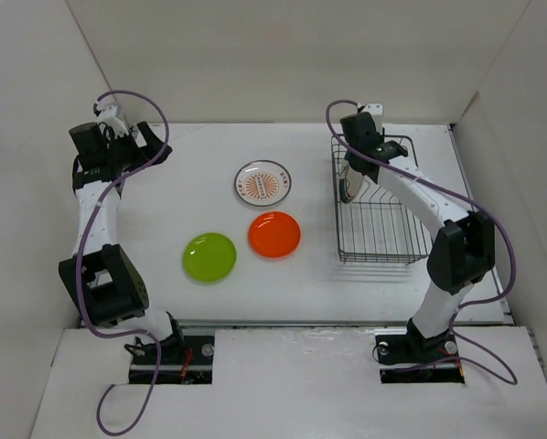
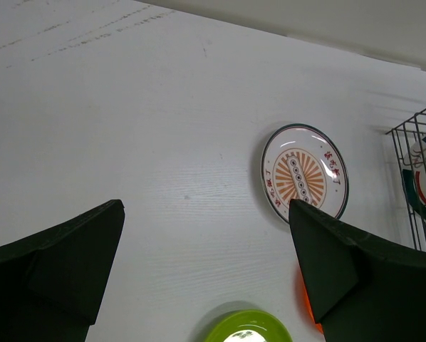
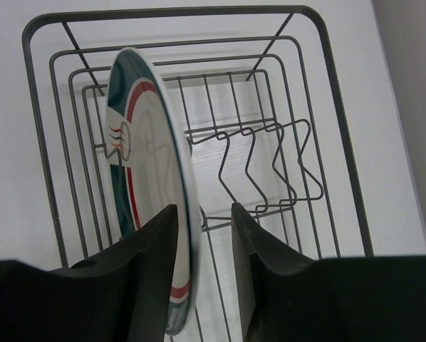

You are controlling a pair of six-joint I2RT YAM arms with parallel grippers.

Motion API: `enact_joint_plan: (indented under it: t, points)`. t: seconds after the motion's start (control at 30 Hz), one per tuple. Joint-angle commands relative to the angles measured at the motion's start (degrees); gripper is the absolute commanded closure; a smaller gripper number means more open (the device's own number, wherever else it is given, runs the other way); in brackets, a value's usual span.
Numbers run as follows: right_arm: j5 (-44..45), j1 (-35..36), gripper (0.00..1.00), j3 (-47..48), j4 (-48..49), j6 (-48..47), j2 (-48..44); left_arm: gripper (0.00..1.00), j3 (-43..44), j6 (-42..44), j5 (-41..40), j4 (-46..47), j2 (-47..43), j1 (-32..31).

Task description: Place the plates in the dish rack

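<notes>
The right tool [image 3: 204, 210] hung over the rectangular black wire dish rack [image 1: 376, 224], at the rack's far end in the top view. Its two dark fingers [image 3: 152, 263] were a little spread. Between them stood the small round white plate with a dark green rim and a red band [image 3: 145, 164]. This plate stood on its edge inside the rack, nearly upright, beside the bent wire prongs [image 3: 259, 167]. One finger lay close against the plate's face. A narrow gap showed between the plate's rim and the other finger, so the plate was not pinched.

The left tool [image 2: 204, 214] was spread wide and held nothing. It hung above the white surface [image 1: 182, 183] at the far left, well apart from the rack.

Three plates lay flat on the surface to the left of the rack. The white round plate with an orange sunburst pattern [image 1: 262, 182] was the farthest from the arm bases. The plain orange round plate [image 1: 274, 234] lay just below it in the top view. The plain lime green round plate [image 1: 209, 257] lay near the orange one, to its left.
</notes>
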Motion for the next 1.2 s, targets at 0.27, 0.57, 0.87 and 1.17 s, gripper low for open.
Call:
enact_joint_plan:
  t: [0.27,0.57,0.87,1.17]
  points:
    - [8.5,2.2,0.17,5.8,-2.2,0.2,-5.3,0.0,-1.8,-1.9,10.9,7.2,4.6,0.4]
    - [0.3,5.9,0.0,-0.9,2.4,-2.8,-18.6,0.0,0.6,-0.6,16.2,6.9,20.6,-9.1]
    - [-17.6,7.2,0.0,-10.2,8.0,-4.1,-33.0,0.03,7.3,-3.2,14.9,4.9,29.8,-13.9]
    - [-19.2,7.9,0.0,-13.1,6.9,-3.6,-39.8,0.09,11.5,-3.2,9.2,2.6,36.1,-17.1]
